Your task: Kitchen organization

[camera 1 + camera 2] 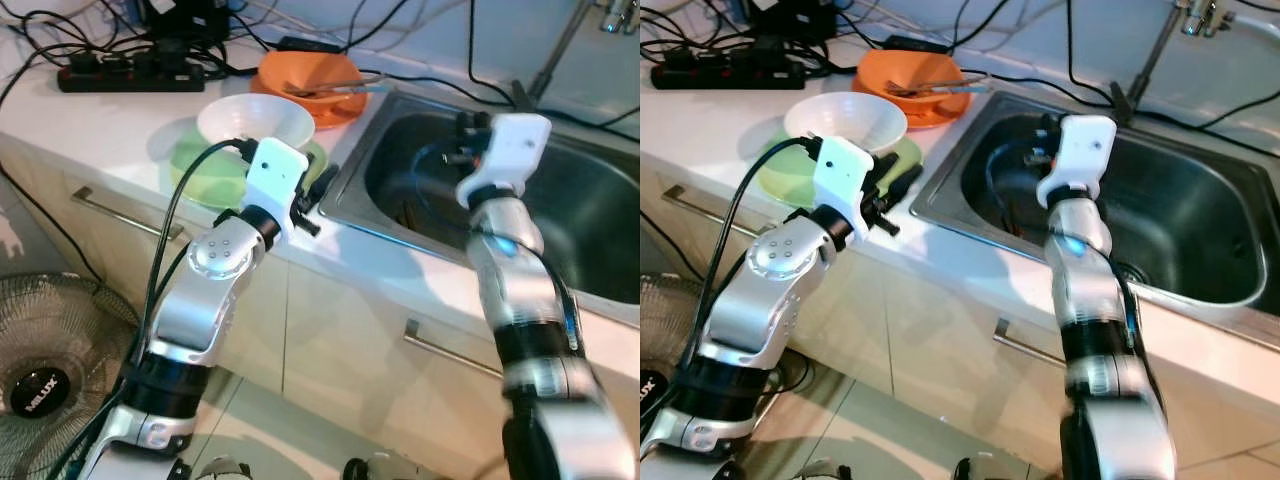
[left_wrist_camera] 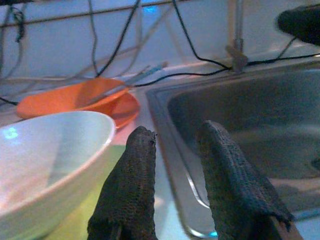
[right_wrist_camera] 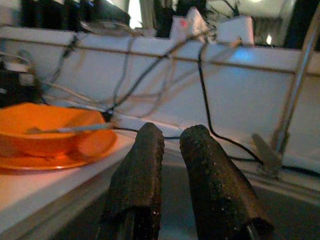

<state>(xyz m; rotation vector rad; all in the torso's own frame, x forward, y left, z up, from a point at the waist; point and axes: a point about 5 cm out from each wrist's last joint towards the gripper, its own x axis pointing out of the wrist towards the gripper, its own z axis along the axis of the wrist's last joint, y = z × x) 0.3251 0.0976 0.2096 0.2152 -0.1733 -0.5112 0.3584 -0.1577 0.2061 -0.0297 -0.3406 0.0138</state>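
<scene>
A white bowl sits on a green plate on the white counter, left of the steel sink. Behind them an orange bowl rests on an orange plate and holds long utensils. My left gripper hovers over the counter edge between the green plate and the sink rim; its fingers are open with nothing between them, the white bowl just beside them. My right gripper is raised over the sink's left part, fingers shut to a thin slit and empty, pointing toward the wall behind the sink.
A black power strip and several cables lie along the back of the counter. The faucet stands behind the sink. Cabinet fronts with metal handles run below. A floor fan stands at the lower left.
</scene>
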